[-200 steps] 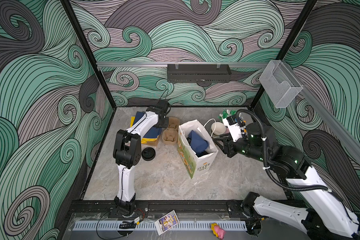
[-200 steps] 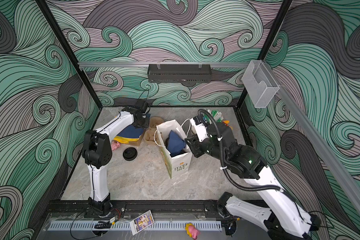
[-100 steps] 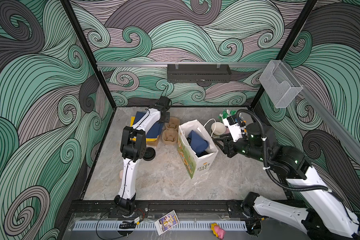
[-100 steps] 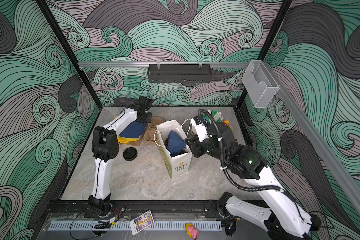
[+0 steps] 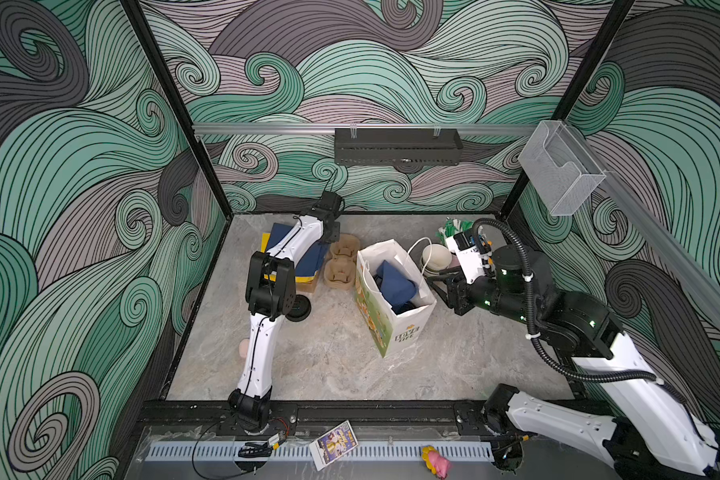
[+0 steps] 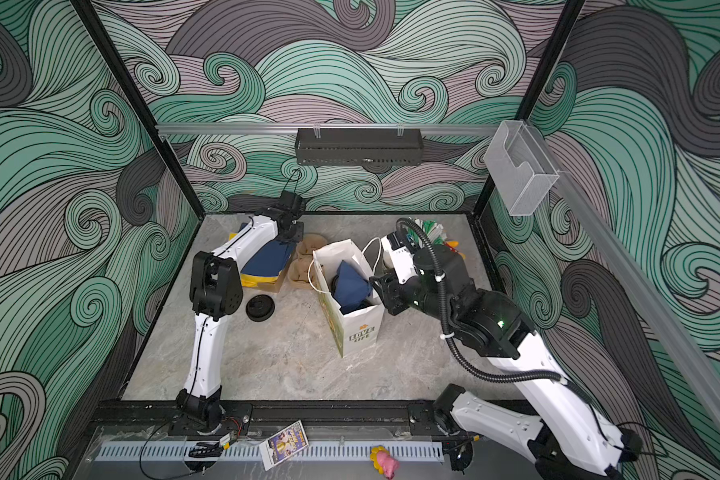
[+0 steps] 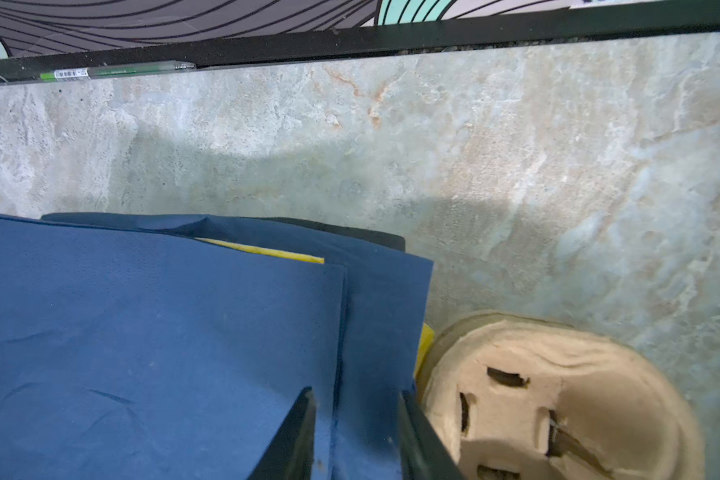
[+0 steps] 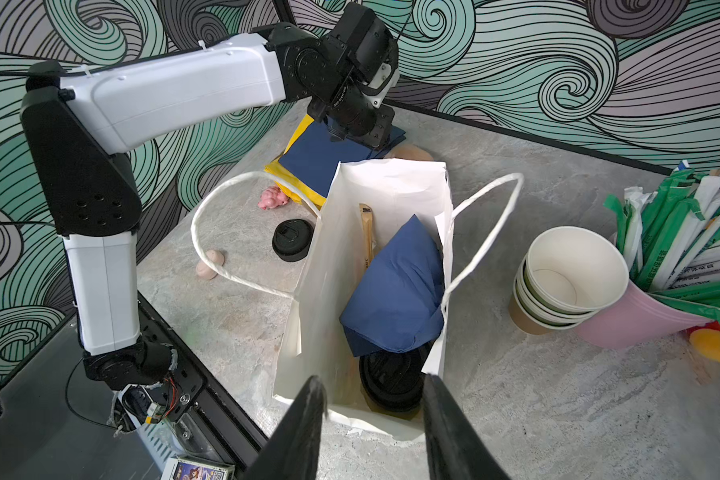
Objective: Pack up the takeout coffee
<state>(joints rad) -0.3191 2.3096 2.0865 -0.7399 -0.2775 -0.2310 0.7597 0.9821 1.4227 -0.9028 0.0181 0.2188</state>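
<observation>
Left pincer: my left pincer is part-way open with a narrow gap between the tips and nothing clamped. It hangs right over the edge of the blue napkin stack, just beside a brown pulp cup carrier.

Right pincer: my right pincer is open too, and empty. It sits at the near rim of the white paper bag. Can't tell if it actually touches the paper.

Cups: the stack of paper cups is cream inside with green bands on the nested rims. It stands upright on the table beside the bag, just next to the pink cup full of wrapped straws. In a top view the stack of paper cups sits close behind my right wrist.

Loose lid: one black sip lid lies flat on the table on the far side of the bag from my right pincer, near my left arm's elbow. Both top views show the black sip lid.

Inside the bag: there's a second black lid down at the bottom, half under a crumpled blue napkin. Whether a cup sits under it, no idea. A thin wooden stick leans on the inner wall.

Bag: it's upright with the mouth open and both handles flopped outward. In both top views the white paper bag stands mid-table between my arms.
</observation>
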